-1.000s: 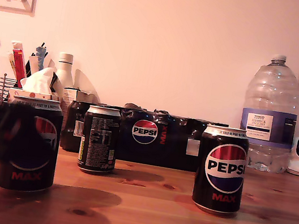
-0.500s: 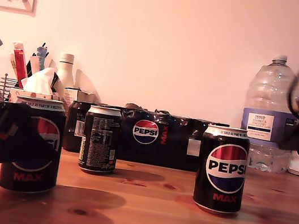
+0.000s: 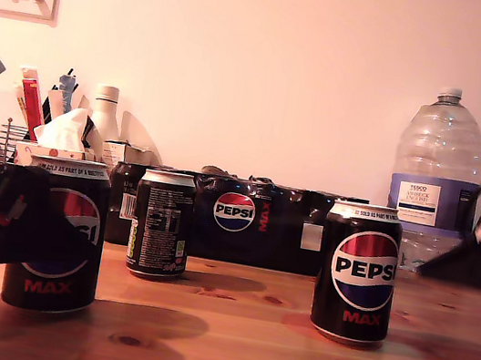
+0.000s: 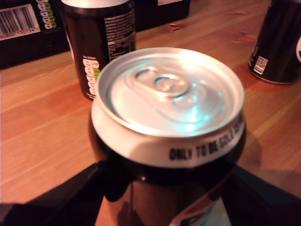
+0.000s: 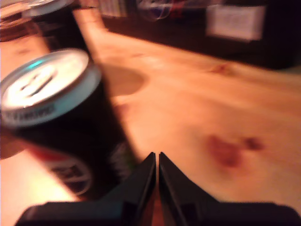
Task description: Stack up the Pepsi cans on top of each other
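- Step in hand, as I judge it: the grasp on the first Pepsi can, the one near the front edge of the surface at the exterior view's left. My first gripper has its jaws spread around this can's body, one on each side; whether they press it firmly I cannot tell.
- The can appears to stand upright on the surface; no can is stacked yet.
- My second gripper has its jaws closed together on nothing, beside the second Pepsi can, which stands toward the front at the exterior view's right.
- The third Pepsi can stands further back, its small print facing the exterior camera, just in front of the shrink-wrapped multipack.
- Next move, in my judgement: lift the held can clear above a neighbour's rim, centre it over the silver top, and lower it squarely.
- Around: a large water bottle and a small white camera-like object near the back edge, a holder of tissues and pens at the back behind the first can.
- Nothing lies between the cans; the second arm near its can could crowd a placement there.
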Controlling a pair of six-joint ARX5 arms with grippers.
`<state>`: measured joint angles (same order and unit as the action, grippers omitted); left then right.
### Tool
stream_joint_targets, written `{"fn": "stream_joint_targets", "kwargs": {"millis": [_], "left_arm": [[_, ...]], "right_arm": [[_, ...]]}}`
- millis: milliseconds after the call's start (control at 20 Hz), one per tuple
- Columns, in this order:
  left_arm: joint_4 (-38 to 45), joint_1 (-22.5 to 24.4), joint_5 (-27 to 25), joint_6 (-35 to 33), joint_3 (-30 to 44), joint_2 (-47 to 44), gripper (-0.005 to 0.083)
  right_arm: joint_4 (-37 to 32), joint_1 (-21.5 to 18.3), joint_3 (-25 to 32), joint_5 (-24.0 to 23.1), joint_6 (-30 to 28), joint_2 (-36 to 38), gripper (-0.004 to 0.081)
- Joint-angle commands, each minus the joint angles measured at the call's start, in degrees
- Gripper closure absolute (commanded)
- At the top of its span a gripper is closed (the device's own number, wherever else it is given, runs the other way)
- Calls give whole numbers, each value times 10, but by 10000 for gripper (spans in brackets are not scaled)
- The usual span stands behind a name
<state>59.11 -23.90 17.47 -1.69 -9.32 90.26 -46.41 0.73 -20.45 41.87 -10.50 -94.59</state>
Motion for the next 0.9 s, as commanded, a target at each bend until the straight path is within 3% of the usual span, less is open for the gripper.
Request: {"fn": "stream_joint_targets", "kwargs": {"millis": [0, 400, 850], "left_arm": [[23, -3, 8, -3, -2, -3, 542], [23, -3, 18, -3, -2, -3, 542], [23, -3, 18, -3, -2, -3, 542]], "right_arm": [[-11, -1, -26, 24, -16, -24, 782], [-9, 9, -115, 66, -31, -132, 782], [-13, 97, -123, 71, -48, -151, 782]]}}
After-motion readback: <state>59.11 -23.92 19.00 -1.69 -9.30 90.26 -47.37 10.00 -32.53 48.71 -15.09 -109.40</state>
